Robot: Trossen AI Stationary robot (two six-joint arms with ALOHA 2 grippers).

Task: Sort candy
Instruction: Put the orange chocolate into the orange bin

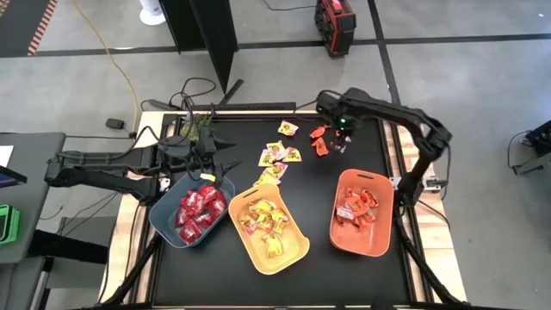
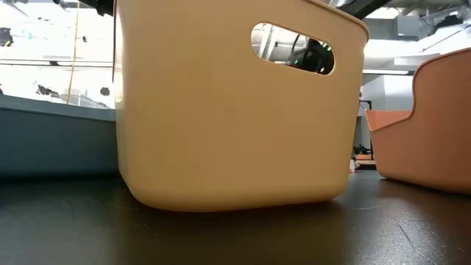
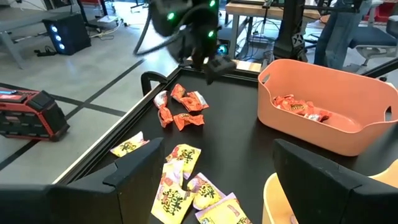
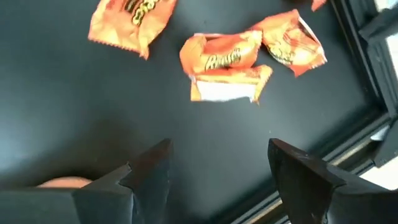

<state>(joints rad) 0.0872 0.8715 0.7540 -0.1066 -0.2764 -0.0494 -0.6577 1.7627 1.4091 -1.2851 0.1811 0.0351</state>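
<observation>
Since each candy is light, crinkly and slick in its foil, it probably grips best across the plump middle rather than the flat crimped ends. About four orange-red candies point(image 1: 320, 140) lie loose at the table's far edge under the right gripper point(image 4: 217, 168), jaws apart and empty. Roughly six yellow ones point(image 1: 277, 158) lie mid-table; the left gripper point(image 1: 217, 164), also spread, hovers over the blue-grey bin point(image 1: 164, 226).
</observation>
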